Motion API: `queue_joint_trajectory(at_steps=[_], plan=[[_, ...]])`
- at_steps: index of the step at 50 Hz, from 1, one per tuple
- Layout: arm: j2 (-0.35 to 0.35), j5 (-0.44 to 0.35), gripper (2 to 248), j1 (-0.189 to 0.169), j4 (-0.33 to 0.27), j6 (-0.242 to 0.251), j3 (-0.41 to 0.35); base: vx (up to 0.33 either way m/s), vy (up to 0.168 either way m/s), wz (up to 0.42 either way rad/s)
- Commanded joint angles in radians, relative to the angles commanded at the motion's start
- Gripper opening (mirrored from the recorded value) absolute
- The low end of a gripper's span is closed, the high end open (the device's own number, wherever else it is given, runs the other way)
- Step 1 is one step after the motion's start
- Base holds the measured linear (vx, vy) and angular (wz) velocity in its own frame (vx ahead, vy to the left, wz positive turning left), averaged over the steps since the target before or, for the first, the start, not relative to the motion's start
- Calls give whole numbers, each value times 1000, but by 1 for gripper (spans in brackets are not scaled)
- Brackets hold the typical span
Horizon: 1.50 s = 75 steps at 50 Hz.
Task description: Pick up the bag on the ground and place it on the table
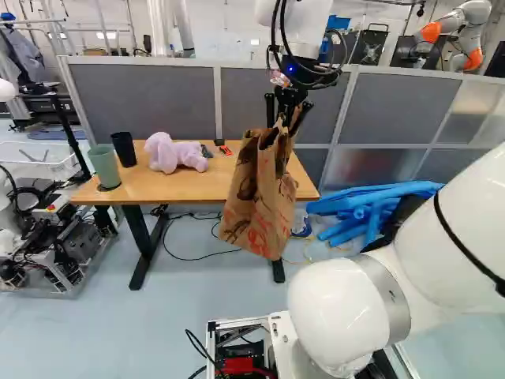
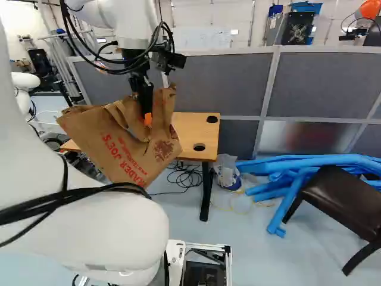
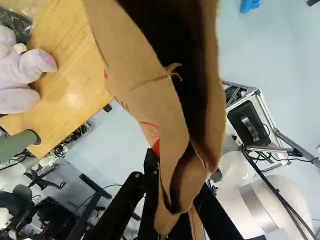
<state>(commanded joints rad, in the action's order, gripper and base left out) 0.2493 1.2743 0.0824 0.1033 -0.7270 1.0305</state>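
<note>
In the right base view my gripper points down, an orange pad showing against the top of the brown paper bag. The bag hangs tilted in the air with red print on its side. From the left base view, the bag covers part of the right half of the wooden table, its bottom lower in view than the tabletop. In the wrist view the gripper is shut on the bag's rim, and the bag's dark mouth gapes ahead of the fingers. Bag folds hide parts of the fingertips.
A purple plush toy, a green cup and a black cup stand on the table. Blue foam tubes and a dark chair are to the table's right. Grey partitions rise behind; another robot stands beyond.
</note>
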Motion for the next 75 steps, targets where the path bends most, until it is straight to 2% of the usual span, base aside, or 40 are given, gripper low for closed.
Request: queue_joint_trajectory(at_steps=[15, 53, 75], plan=[[0, 0, 26, 0, 0, 0, 0, 89, 38, 203], [0, 0, 26, 0, 0, 0, 0, 100, 4, 11], [-21, 0, 26, -2, 0, 0, 17, 12, 0, 1]])
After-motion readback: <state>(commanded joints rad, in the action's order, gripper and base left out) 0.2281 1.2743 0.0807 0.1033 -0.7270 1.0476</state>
